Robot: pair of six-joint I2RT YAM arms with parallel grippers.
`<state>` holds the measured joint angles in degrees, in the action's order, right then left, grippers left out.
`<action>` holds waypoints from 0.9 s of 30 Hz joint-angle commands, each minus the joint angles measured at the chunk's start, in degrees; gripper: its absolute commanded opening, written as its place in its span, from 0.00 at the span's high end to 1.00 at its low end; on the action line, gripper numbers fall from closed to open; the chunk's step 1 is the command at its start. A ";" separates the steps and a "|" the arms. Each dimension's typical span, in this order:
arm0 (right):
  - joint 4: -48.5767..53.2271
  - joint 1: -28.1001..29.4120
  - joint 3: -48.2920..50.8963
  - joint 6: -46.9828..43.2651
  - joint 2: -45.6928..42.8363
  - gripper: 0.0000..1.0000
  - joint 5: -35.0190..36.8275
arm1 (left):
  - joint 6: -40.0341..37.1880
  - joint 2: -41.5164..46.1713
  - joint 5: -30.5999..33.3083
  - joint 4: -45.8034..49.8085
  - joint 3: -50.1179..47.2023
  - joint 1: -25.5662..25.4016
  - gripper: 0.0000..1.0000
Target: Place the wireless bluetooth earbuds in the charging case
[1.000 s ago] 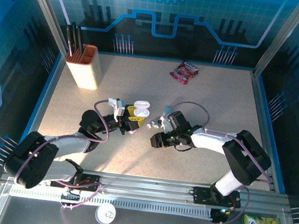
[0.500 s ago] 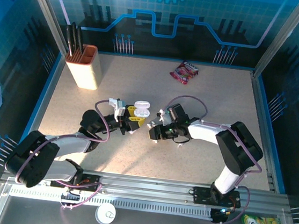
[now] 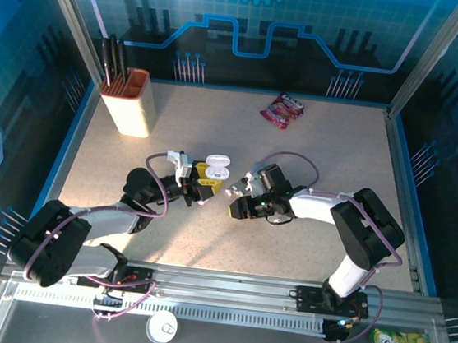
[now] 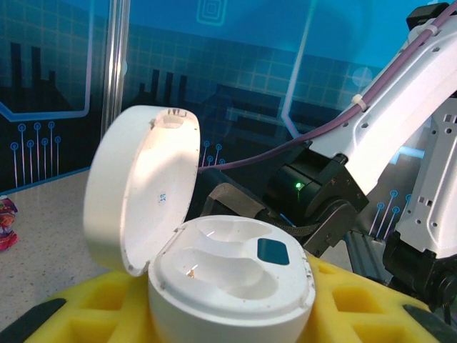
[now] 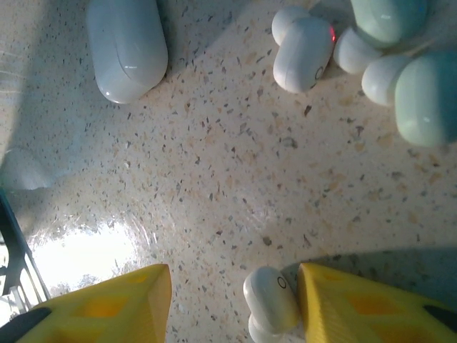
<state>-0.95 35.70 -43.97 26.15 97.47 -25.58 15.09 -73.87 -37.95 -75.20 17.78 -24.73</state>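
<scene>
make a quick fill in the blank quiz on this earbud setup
The charging case gripped by the left tool has its lid ____. Its earbud slots are ____. The right tool, fingers apart, hangs over a ____ earbud lying on the table.
Missing words: open; empty; white.

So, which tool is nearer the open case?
Left. The left tool grips the case; the right tool sits apart to its right, open over an earbud.
</scene>
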 commanded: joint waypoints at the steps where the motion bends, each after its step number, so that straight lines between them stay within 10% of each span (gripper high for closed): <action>1: 0.05 0.95 1.24 1.90 -0.73 0.51 -2.49 | 0.78 -1.74 -1.56 -3.24 0.77 0.37 0.60; 27: -0.36 1.86 -0.44 3.47 3.87 0.75 -0.82 | 0.05 -0.71 -1.69 -2.06 0.72 0.37 0.60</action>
<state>-2.37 36.40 -43.62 29.43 99.29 -26.76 16.16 -76.01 -38.39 -76.58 17.80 -24.73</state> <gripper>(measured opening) 0.251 0.400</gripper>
